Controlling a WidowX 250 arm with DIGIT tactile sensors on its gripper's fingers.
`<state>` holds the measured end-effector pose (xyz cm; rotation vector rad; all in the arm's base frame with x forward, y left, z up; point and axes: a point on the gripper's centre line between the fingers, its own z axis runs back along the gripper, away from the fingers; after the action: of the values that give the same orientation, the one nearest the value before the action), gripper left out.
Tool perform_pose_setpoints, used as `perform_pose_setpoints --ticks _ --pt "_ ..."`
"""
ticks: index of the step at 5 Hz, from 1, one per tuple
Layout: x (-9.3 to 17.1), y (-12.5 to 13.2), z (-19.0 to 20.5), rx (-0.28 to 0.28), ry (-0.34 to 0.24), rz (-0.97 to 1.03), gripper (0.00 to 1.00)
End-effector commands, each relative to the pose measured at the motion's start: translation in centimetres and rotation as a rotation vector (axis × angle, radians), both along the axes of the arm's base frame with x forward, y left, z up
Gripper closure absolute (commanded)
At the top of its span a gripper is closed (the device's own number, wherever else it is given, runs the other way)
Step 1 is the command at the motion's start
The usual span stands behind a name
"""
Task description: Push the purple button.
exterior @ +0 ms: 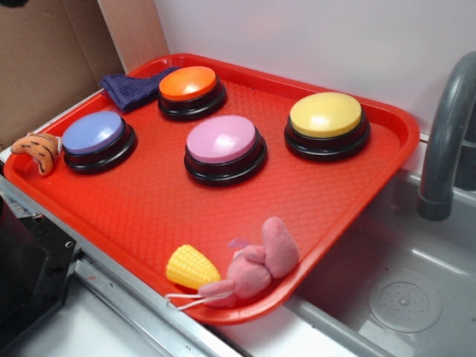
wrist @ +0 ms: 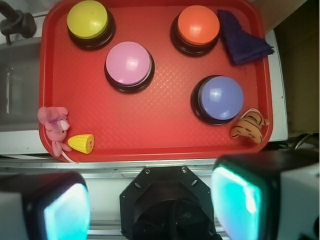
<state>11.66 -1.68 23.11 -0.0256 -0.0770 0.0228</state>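
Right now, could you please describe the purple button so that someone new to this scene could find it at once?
Look at the red tray beside the sink. Four domed buttons on black bases sit on it; the purple button is the one at the tray's edge next to the small orange tiger toy. Its top is blue-violet, unlike the pink-lilac button beside it.

Purple button: round, domed, periwinkle top on a black base, sitting flat and upright on the red tray. Nothing rests on its dome. My exterior view puts it by the tray's left edge; my wrist view puts it toward the tray's right side, nearer the edge closest to me.
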Motion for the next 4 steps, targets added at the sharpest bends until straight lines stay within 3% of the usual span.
perform_pose_setpoints --ticks 1,2,3,4 --pt "7.6 7.2 -8.2 0.094 -0.003 0.085 0.0" --pt "9.2 9.9 -11.8 0.126 -0.011 0.094 0.0" --pt "8.9 10.9 -15.5 0.113 -0.012 0.091 0.0" --pt "7.9 12.5 -16.2 0.094 -0.001 0.101 0.0"
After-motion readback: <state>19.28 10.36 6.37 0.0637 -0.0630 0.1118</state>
